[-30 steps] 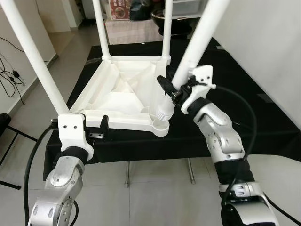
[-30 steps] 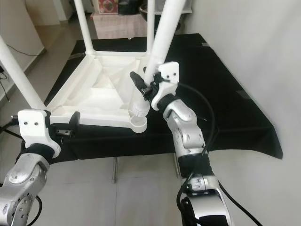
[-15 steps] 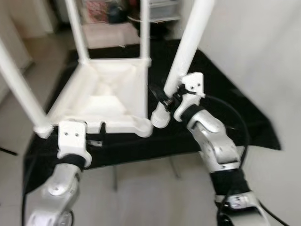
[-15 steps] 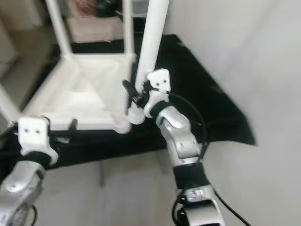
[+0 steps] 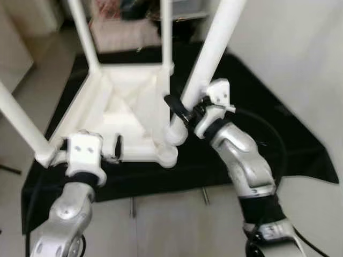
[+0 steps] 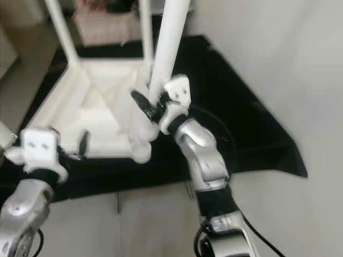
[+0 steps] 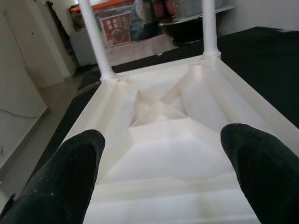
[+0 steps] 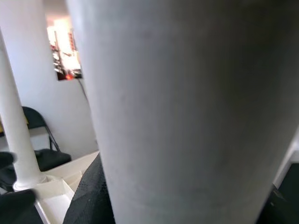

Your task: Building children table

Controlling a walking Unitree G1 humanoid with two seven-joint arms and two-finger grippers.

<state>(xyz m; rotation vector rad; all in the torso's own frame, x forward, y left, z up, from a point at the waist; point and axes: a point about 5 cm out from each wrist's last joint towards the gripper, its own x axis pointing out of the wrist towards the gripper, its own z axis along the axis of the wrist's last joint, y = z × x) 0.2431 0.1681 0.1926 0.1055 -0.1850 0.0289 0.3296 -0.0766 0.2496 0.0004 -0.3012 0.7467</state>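
A white children's table top (image 5: 126,110) lies upside down on a black-covered table (image 5: 268,123). Three white legs stand in its corners: far left (image 5: 83,32), far right (image 5: 166,32) and near left (image 5: 21,123). My right gripper (image 5: 185,108) is shut on a fourth white leg (image 5: 214,53), which tilts to the right. That leg's lower end (image 5: 176,134) is at the near-right corner socket (image 5: 167,155); whether it is seated there is unclear. My left gripper (image 7: 163,144) is open at the top's front rim, fingers (image 5: 118,145) wide apart.
The black table's front edge (image 5: 161,182) is just past the white top, with pale floor (image 5: 161,225) below. A light wall (image 5: 300,53) runs along the right. Boxes and clutter (image 5: 123,10) stand behind the table.
The camera has shifted and blurred in between. My right gripper still holds the tilted leg at the near-right corner. My left gripper stays open at the front rim.
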